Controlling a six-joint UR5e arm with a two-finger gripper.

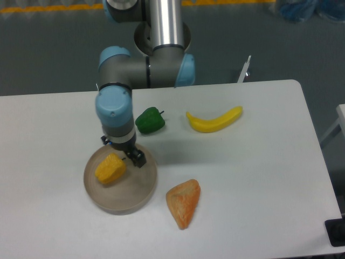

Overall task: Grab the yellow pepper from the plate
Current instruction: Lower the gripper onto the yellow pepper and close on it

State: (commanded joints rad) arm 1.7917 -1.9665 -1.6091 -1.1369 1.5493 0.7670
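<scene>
The hand hangs over the plate with the yellow pepper just to its left, apparently ungripped — the hand's fingers are parted — so approach looks done, while grasp and lift remain.

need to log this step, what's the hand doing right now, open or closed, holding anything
Hand: over the plate, beside the yellow pepper, holding nothing; open.
</scene>
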